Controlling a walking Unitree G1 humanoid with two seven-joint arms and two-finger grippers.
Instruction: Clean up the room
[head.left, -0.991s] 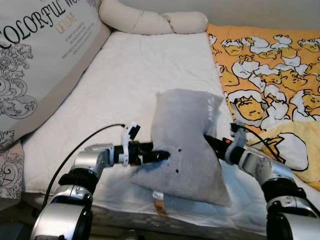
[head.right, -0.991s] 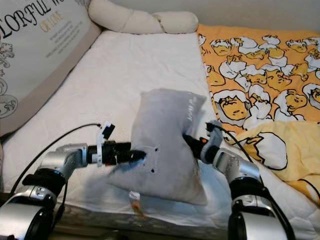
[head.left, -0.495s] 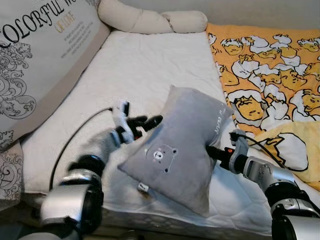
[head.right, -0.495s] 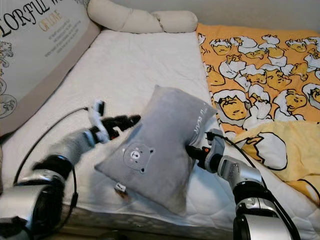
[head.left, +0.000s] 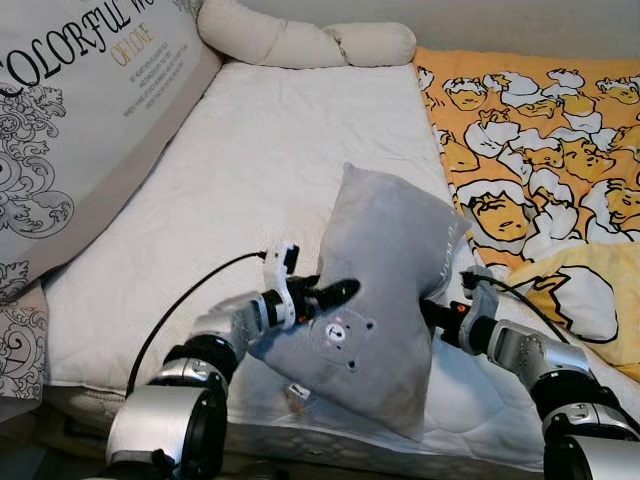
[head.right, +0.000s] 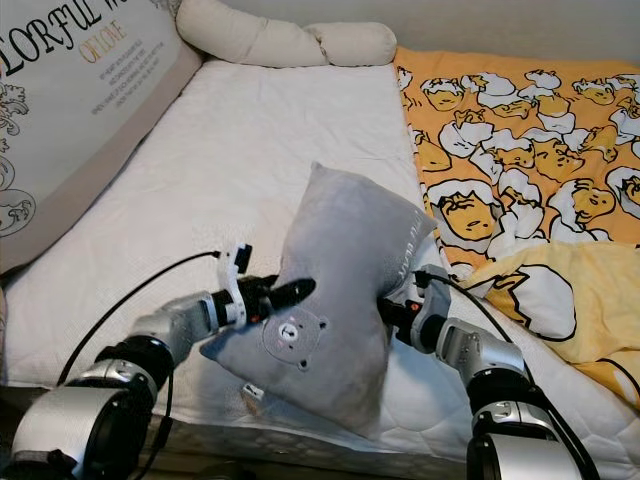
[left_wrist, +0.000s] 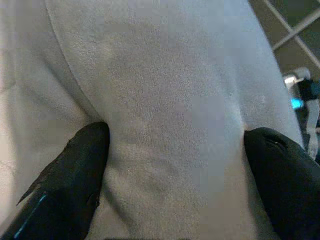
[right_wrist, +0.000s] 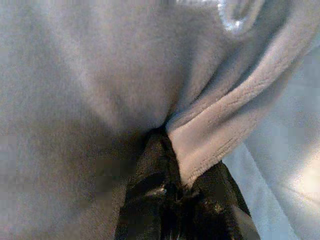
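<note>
The white quilted mattress (head.left: 270, 150) spreads out ahead of both sets of fingers, a big printed cushion (head.left: 80, 120) leaning along its left side and a yellow cartoon-print blanket (head.left: 540, 150) off beyond the right arm. Between the two arms stands the grey bear-face pillow (head.left: 385, 300), tipped up on its lower edge at the near side of the mattress. The left gripper (left_wrist: 175, 170) has its fingers spread wide, one black finger (left_wrist: 65, 185) pressing into the plush on each side of a bulge of fabric. The right gripper (right_wrist: 172, 195) is clenched on the pillow's right edge, a fold of grey fleece pinched between its fingers (right_wrist: 150, 185).
</note>
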